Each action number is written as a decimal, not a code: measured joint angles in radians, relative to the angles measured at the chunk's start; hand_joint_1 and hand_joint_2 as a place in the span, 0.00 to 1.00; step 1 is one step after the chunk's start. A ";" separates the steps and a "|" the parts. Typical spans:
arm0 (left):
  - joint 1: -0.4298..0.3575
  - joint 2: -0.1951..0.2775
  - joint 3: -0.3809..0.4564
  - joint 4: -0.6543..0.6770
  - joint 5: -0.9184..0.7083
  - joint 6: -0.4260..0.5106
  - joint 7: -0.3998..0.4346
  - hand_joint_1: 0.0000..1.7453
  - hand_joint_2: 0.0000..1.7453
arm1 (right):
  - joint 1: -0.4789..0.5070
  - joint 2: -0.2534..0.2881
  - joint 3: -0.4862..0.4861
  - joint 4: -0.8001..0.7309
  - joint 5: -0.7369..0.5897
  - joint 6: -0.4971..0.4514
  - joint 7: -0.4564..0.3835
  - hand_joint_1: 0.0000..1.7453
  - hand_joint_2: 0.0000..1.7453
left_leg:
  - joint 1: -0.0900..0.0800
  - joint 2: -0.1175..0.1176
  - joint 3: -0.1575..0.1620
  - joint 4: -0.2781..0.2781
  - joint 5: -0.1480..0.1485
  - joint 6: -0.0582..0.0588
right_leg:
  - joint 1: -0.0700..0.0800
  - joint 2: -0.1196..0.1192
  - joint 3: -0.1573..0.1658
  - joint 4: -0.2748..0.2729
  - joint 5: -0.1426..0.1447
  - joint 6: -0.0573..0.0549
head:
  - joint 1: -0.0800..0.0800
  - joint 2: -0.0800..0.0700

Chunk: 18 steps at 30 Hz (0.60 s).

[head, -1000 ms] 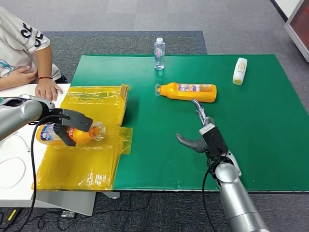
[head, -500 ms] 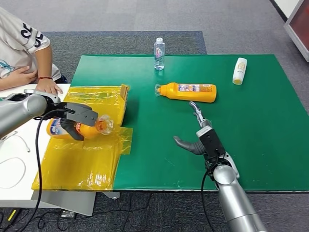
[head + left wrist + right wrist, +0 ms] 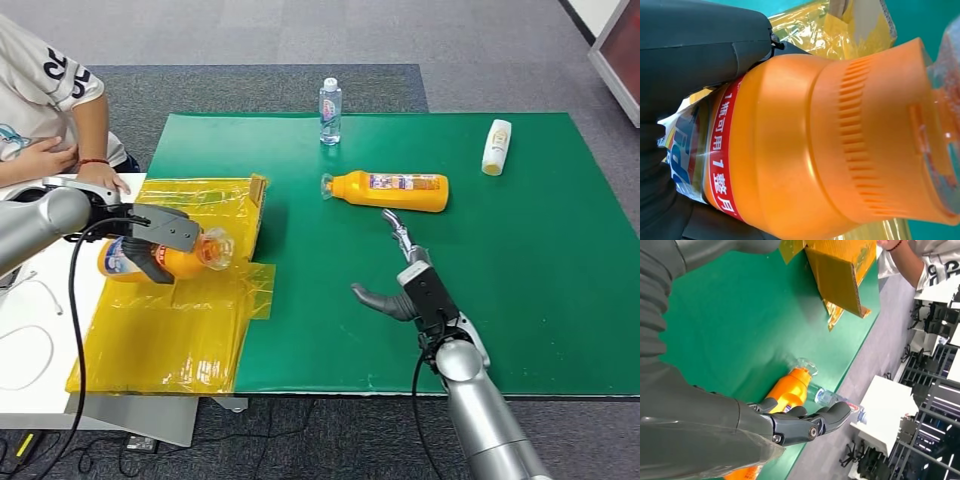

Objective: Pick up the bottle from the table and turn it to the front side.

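The green mat (image 3: 468, 290) covers most of the table, and I place everything against it. Over its left end lies a crumpled yellow plastic sheet (image 3: 173, 335), with a piece of cardboard (image 3: 259, 200) standing along the sheet's far right edge. At the mat's far left corner a person (image 3: 45, 95) sits with a hand (image 3: 100, 178) resting on a white surface (image 3: 30, 340) beside the mat.

My left hand (image 3: 155, 240) is wrapped around an orange bottle (image 3: 162, 258), holding it on its side just above the yellow sheet, clear cap pointing toward the mat's middle; the label faces the wrist camera.

My right hand (image 3: 404, 285) hovers over the middle of the mat, fingers apart and holding nothing, thumb out to the left.

A second orange bottle (image 3: 389, 190) lies on its side on the mat just beyond my right hand, apart from it. A small water bottle (image 3: 330, 110) stands upright at the mat's far edge, and a white bottle (image 3: 496, 146) lies near its far right corner.
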 joint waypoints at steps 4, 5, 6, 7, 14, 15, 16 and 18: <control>0.003 0.017 -0.001 -0.006 -0.005 0.010 -0.013 1.00 1.00 | 0.000 0.000 0.006 0.000 0.001 -0.002 0.001 0.00 1.00 | 0.000 0.000 -0.001 0.000 0.000 0.000 | 0.000 0.000 -0.001 0.000 0.000 0.000 | 0.000 0.000; 0.004 0.023 -0.001 -0.009 -0.006 0.013 -0.016 1.00 1.00 | 0.000 0.000 0.008 0.000 0.001 -0.002 0.002 0.00 1.00 | 0.000 0.000 -0.001 0.000 0.000 0.000 | 0.000 0.000 -0.001 0.000 0.000 0.000 | 0.000 0.000; 0.006 0.029 -0.002 -0.013 -0.008 0.016 -0.017 1.00 1.00 | 0.000 0.000 0.009 0.000 0.002 -0.003 0.002 0.00 1.00 | 0.000 0.000 -0.001 0.000 0.000 0.000 | 0.000 0.000 -0.001 0.000 0.000 0.000 | 0.000 0.000; 0.008 0.036 -0.002 -0.017 -0.007 0.017 -0.019 1.00 1.00 | 0.000 0.000 0.010 0.000 0.002 -0.003 0.002 0.00 1.00 | 0.000 0.000 -0.001 0.000 0.000 0.000 | 0.000 0.000 -0.001 0.000 0.000 0.000 | 0.000 0.000; 0.027 0.116 0.000 -0.072 0.059 0.000 -0.068 1.00 1.00 | -0.004 0.000 0.035 0.000 0.000 -0.002 0.004 0.00 1.00 | 0.000 0.000 -0.001 0.000 0.000 0.000 | 0.000 0.000 -0.002 0.000 0.000 0.000 | 0.000 0.000; 0.032 0.129 0.001 -0.079 0.073 -0.005 -0.083 1.00 1.00 | -0.005 0.000 0.039 0.001 -0.002 -0.002 0.004 0.00 1.00 | 0.000 0.000 -0.001 0.000 0.000 0.000 | 0.000 0.000 -0.002 0.000 0.000 0.000 | 0.000 0.000; 0.037 0.142 0.004 -0.085 0.086 -0.008 -0.098 1.00 1.00 | -0.007 0.000 0.042 0.001 -0.004 0.000 0.004 0.00 1.00 | 0.000 0.000 -0.001 0.000 0.000 0.000 | 0.000 0.000 -0.002 0.000 0.000 0.000 | 0.000 0.000; 0.052 0.169 0.013 -0.095 0.101 -0.007 -0.125 1.00 1.00 | -0.010 0.000 0.050 0.003 -0.011 0.001 0.003 0.00 1.00 | 0.000 0.000 -0.001 0.000 0.000 0.000 | 0.000 0.000 -0.002 0.000 0.000 -0.001 | 0.000 0.000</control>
